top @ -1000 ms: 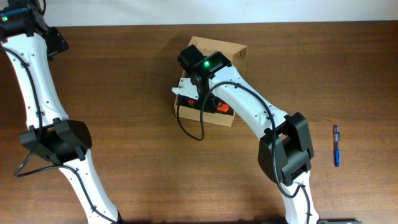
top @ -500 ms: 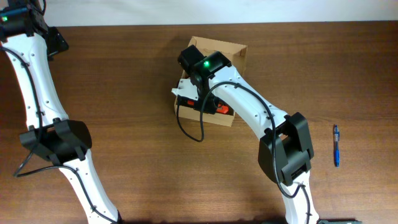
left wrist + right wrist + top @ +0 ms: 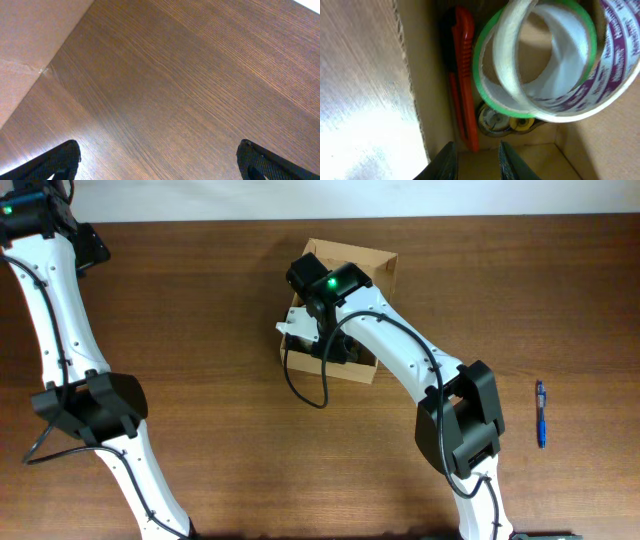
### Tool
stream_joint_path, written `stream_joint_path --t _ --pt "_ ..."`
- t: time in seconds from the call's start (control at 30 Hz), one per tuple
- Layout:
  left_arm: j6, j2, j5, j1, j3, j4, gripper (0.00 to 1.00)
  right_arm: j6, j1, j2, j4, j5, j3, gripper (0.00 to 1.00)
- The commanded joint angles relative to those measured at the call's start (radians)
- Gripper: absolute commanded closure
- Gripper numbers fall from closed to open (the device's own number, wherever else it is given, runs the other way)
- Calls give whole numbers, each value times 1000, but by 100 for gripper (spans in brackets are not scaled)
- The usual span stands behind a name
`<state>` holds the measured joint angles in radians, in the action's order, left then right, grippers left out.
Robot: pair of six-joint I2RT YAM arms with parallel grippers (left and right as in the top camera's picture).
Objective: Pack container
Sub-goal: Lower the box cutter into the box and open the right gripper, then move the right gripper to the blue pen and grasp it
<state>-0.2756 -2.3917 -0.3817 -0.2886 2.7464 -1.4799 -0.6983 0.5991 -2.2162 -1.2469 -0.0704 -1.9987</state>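
— Step in hand?
— Releasing into the small plain tan cardboard box point(image 3: 386, 264), by the look of it. Right jaws: spread, nothing pinched, poised over the box's open top.
— Contents?
— Slim red plastic utility knife point(image 3: 464, 75), just ahead and left of those jaws, flat along the cardboard wall. Further ahead and right: a green-edged roll of tape point(image 3: 492, 102), a white roll printed in purple point(image 3: 615, 65) leaning against it, a small yellow roll point(image 3: 520, 124) underneath.
— Best way to finish?
— Lift straight up, keeping the jaws spread. Stay off the leaning rolls and the wall, so as not to drag anything back out.
— Left side?
— Left jaws: wide apart, empty, over bare dark wooden counter point(image 3: 190, 90), well apart from the box.
— Changed over the last second?
— Seen from overhead then: orange-red at the box's near edge, below the right wrist. No longer showing there; presumably dropped inside.
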Motion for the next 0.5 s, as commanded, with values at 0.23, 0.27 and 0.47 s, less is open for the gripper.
stream_joint_path --t 0.23,0.27,0.47 --pt "12 34 0 -5 -5 -1 0 339 3 80 244 -80 8 55" --pt "12 34 0 -4 -5 -1 0 375 3 103 259 -80 8 53" --pt "12 34 0 -4 -5 -1 0 558 -5 273 240 -121 8 48"
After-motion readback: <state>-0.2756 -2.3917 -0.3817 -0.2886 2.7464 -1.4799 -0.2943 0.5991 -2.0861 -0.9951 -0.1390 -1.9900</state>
